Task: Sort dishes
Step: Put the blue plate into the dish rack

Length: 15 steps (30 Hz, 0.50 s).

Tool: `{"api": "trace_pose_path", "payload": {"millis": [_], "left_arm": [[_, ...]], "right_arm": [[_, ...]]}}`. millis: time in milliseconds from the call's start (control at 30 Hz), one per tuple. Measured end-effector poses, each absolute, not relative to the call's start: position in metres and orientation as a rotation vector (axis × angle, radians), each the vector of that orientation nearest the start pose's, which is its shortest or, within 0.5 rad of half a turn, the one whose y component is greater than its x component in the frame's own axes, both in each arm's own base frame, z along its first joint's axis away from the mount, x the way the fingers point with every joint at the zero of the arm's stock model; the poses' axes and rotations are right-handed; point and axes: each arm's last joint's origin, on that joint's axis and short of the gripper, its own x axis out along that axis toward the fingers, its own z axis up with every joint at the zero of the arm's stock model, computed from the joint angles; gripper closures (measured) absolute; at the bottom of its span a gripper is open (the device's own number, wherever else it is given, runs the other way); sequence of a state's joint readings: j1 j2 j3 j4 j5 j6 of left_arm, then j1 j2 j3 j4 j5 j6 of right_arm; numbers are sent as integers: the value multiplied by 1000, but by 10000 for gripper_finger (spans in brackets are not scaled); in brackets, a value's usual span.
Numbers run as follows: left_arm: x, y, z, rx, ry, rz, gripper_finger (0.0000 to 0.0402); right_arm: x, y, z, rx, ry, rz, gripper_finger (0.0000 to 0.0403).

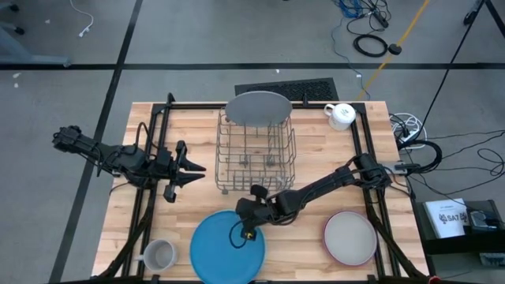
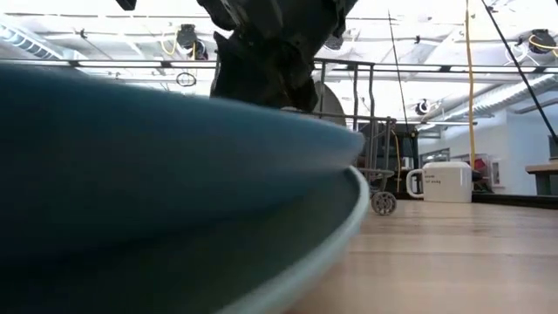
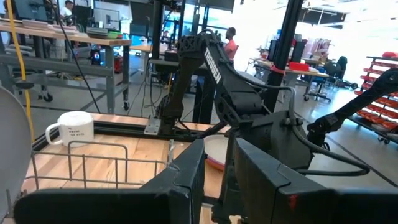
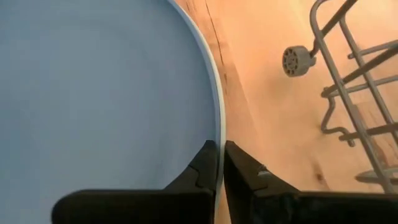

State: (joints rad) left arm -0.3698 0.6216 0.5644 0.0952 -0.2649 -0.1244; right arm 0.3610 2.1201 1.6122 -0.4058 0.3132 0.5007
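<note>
A large blue plate (image 1: 225, 248) lies at the table's near edge, and my right gripper (image 1: 248, 229) is shut on its far right rim. In the low view this plate (image 2: 131, 166) slants above a second, lighter blue plate (image 2: 340, 227) under it. A large grey plate (image 1: 258, 108) stands on edge in the far end of the wire rack (image 1: 256, 154). A pink-rimmed grey plate (image 1: 351, 238) lies flat at the near right. My left gripper (image 1: 199, 167) is partly open and empty, left of the rack. My right gripper pinches the blue plate's rim (image 4: 217, 134) between its two fingers, one finger (image 4: 202, 165) over the plate's inner face and one (image 4: 245, 168) outside the rim. The fingers come from above, pointing down. In the low view the plate slants over the plate beneath it.
A white mug (image 1: 341, 116) stands at the far right and a grey mug (image 1: 158, 255) at the near left. The rack's caster (image 4: 292, 60) and wires are close to my right gripper. Bare wood (image 1: 316, 162) shows right of the rack.
</note>
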Motion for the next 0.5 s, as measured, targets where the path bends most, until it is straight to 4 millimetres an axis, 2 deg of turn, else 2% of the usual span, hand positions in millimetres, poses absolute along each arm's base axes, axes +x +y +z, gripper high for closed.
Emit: {"api": "trace_pose_path", "payload": {"millis": [267, 500], "left_arm": [[142, -47, 307, -137, -29, -107, 314], [142, -47, 307, -137, -29, -107, 314]], "right_arm": [[431, 163, 198, 65, 812, -221, 398], [426, 161, 198, 60, 870, -267, 360]]}}
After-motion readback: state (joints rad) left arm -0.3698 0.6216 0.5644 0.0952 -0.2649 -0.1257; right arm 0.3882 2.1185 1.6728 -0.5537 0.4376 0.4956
